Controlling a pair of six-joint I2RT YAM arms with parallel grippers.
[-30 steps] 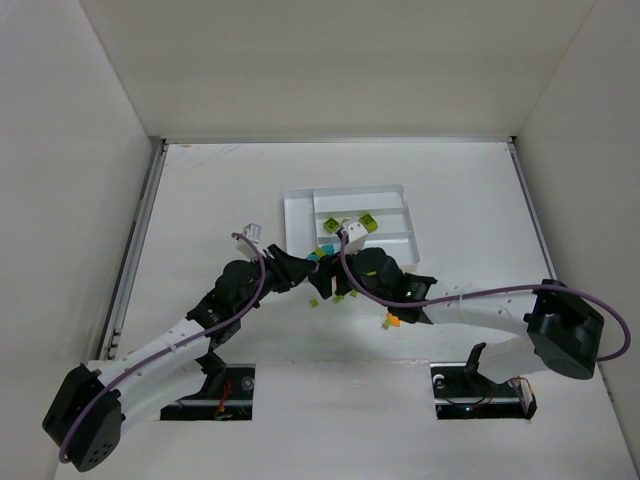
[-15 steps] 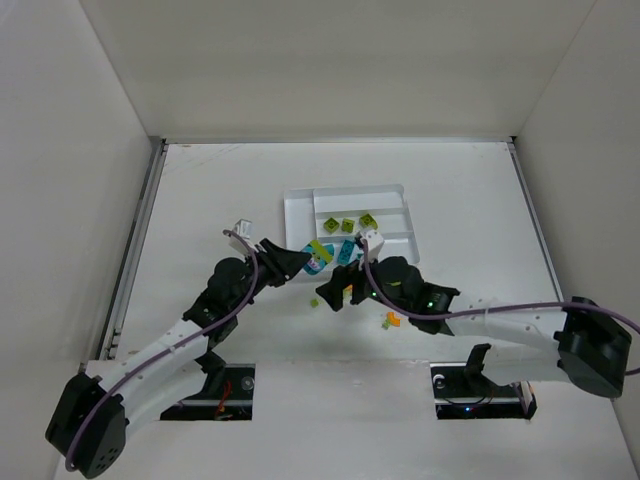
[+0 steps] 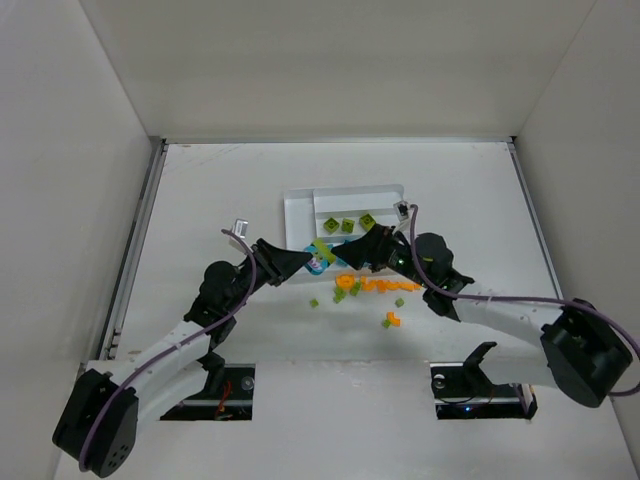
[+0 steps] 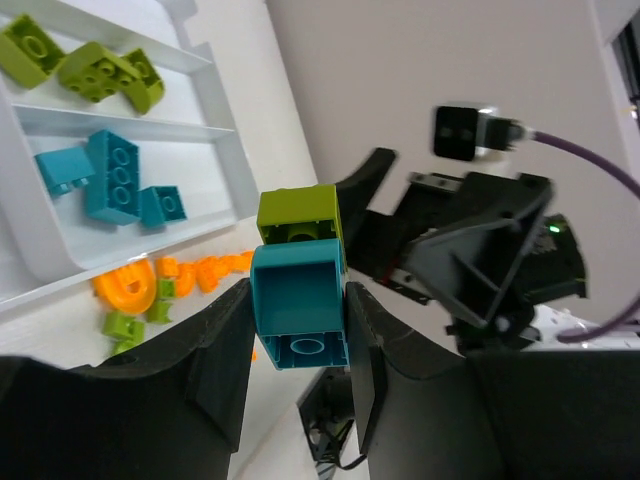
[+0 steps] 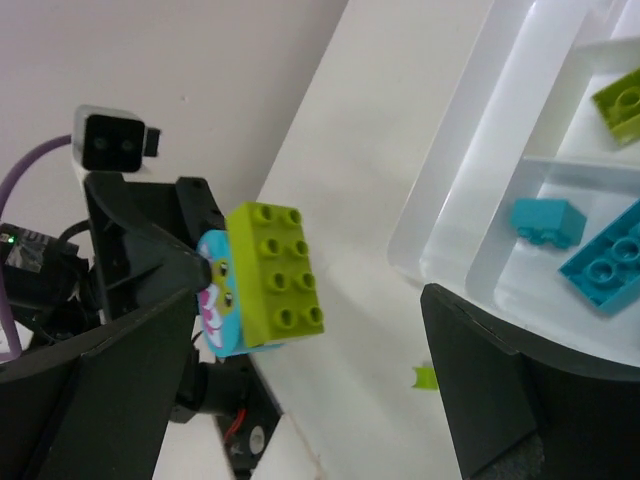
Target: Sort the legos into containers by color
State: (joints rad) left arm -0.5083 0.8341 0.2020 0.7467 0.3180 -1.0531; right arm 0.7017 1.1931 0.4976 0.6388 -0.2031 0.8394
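My left gripper [image 3: 300, 263] is shut on a teal-blue brick [image 4: 298, 300] with a lime green brick [image 4: 298, 215] stuck on top of it, held above the table just in front of the white tray [image 3: 296, 210]. In the right wrist view the lime brick [image 5: 275, 270] shows its studs and the teal piece [image 5: 215, 295] shows a printed face. My right gripper [image 3: 352, 256] is open, its jaws wide apart, facing that stacked piece from the right without touching it. In the tray, lime bricks [image 4: 95, 70] lie in one section and teal bricks [image 4: 110, 180] in the one beside it.
Several orange bricks [image 3: 378, 285] and a few small lime bricks [image 3: 345, 292] lie loose on the table in front of the tray, with one more orange brick [image 3: 391, 320] nearer the arms. White walls surround the table.
My right arm has drawn back to the right and risen, uncovering the loose orange bricks, and its open gripper now faces the stacked piece. My left gripper kept hold of the piece, shifting only slightly.
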